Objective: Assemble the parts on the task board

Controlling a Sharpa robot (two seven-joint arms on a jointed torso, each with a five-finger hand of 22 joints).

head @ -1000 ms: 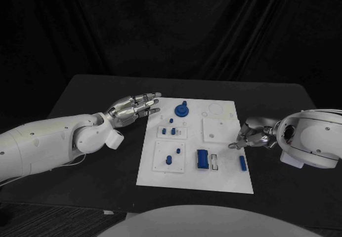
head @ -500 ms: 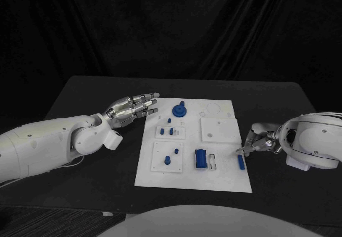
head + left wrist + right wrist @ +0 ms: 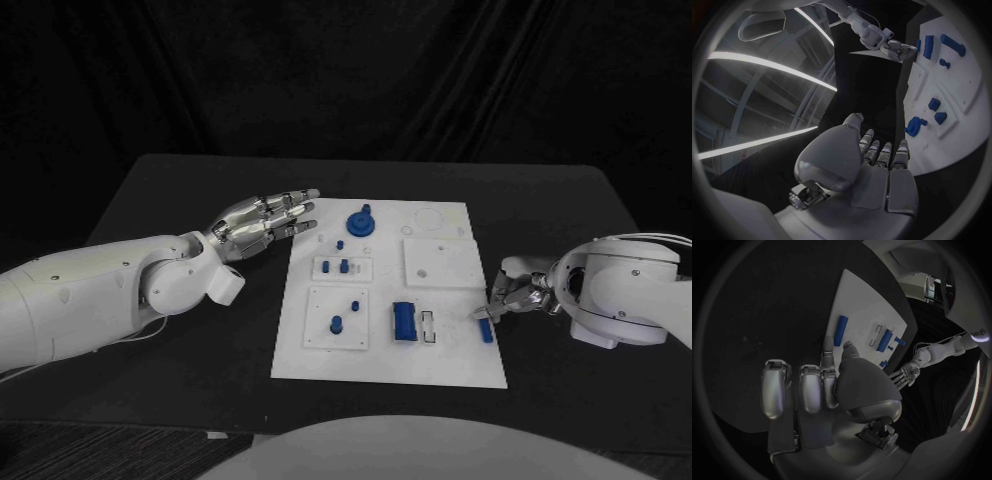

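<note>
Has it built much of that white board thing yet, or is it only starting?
Looks early. Several blue parts lie loose on the task board. The right hand reaches for the small blue bar at the board's edge, holding nothing. The left hand hovers open beside it.

Task board cut off at the circle's rim.

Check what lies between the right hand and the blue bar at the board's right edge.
Nothing: in the head view the right hand's fingertip reaches the blue bar on the board, with no part between.
</note>
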